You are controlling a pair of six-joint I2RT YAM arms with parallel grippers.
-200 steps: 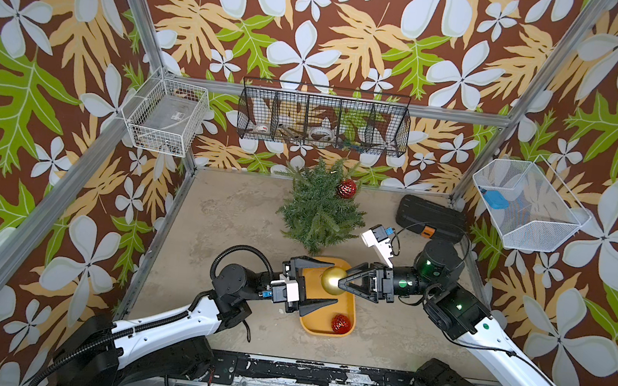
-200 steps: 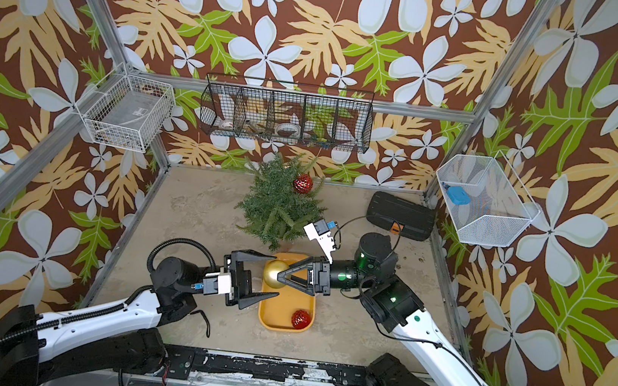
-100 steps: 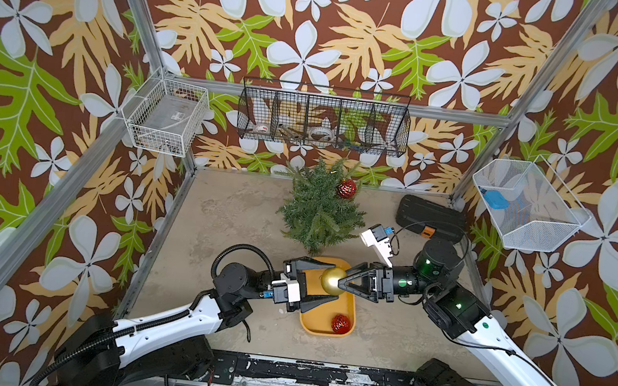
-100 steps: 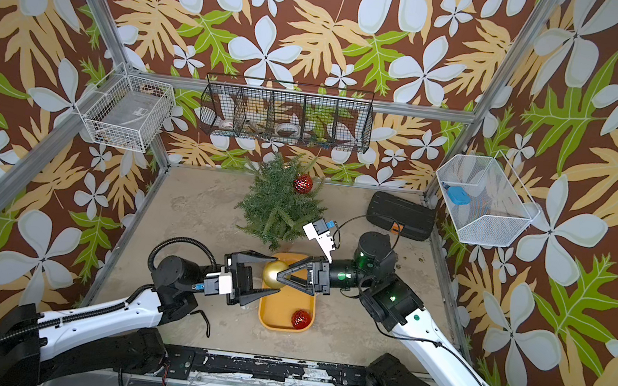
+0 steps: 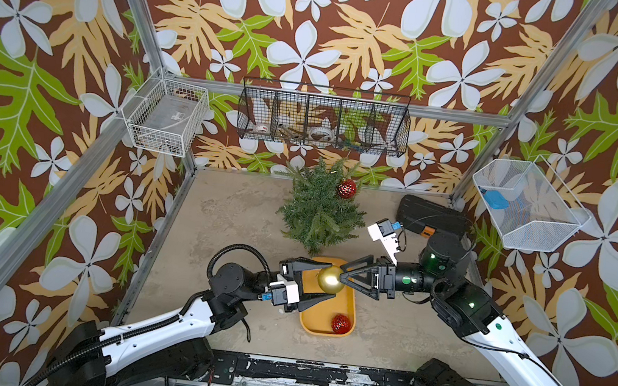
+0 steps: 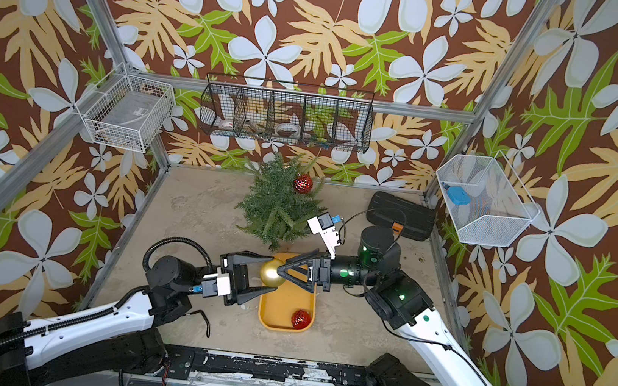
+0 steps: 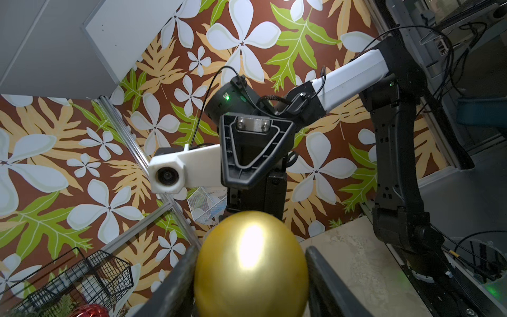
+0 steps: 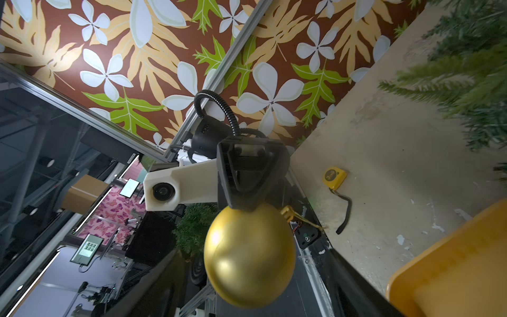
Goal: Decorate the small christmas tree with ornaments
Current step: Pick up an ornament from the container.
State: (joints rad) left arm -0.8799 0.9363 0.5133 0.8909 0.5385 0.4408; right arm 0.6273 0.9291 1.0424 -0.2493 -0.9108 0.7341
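1. A smooth shiny gold bauble [image 5: 330,279] hangs over the yellow oblong tray [image 5: 324,322], pinched in the left gripper [image 5: 326,282].
2. The right gripper [image 5: 344,276] stands wide around it, not touching.
3. The small dark green fir tree [image 5: 317,210] stands just beyond the tray, so the carry looks to be the left arm's.

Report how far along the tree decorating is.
Done: one red bauble hangs on the small christmas tree. In hand: the gold bauble is gripped by the left claw above the yellow tray, with the right claw open at its other side. Left: hanging the gold one, and the second red bauble lying in the tray.
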